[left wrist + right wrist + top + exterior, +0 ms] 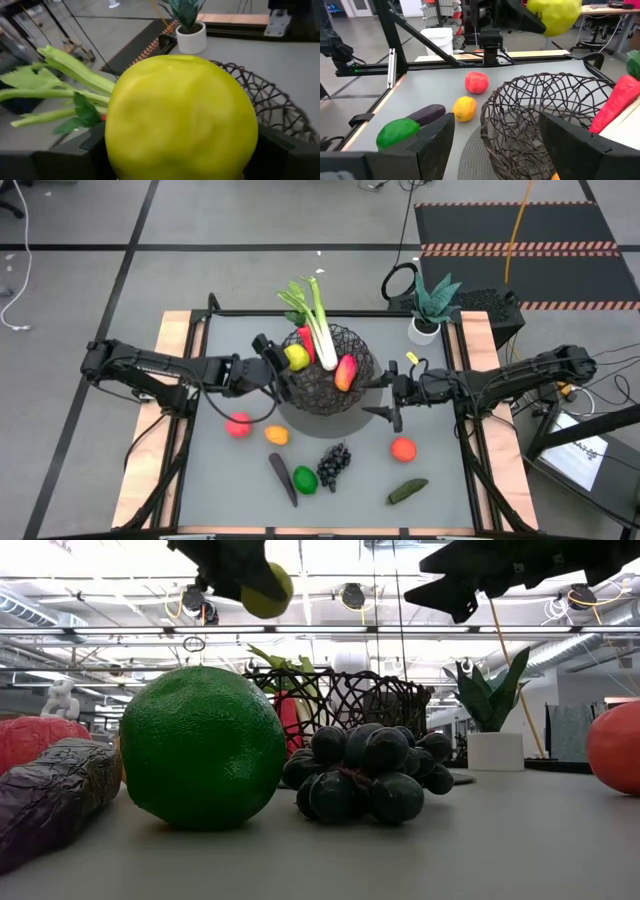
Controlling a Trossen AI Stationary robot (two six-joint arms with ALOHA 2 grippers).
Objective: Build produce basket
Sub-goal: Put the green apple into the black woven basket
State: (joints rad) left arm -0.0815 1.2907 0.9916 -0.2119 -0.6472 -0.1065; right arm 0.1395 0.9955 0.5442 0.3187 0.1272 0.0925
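The left gripper (283,363) had its jaws clenched on the yellow-green fruit (296,357), holding it above the near rim of the basket (330,385), which stood mid-desk with leek (318,328) and carrot (346,372) inside. The placing step seemed in hand; next it likely needed to lower and let go. The right gripper (385,395) waited beside the basket, jaws released. Other produce lay on the desk (440,480).

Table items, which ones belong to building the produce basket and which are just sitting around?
Job: wire basket; yellow-green fruit in left gripper; leek; carrot; grapes; eggplant; cucumber.
Lying about: potted plant; cables.
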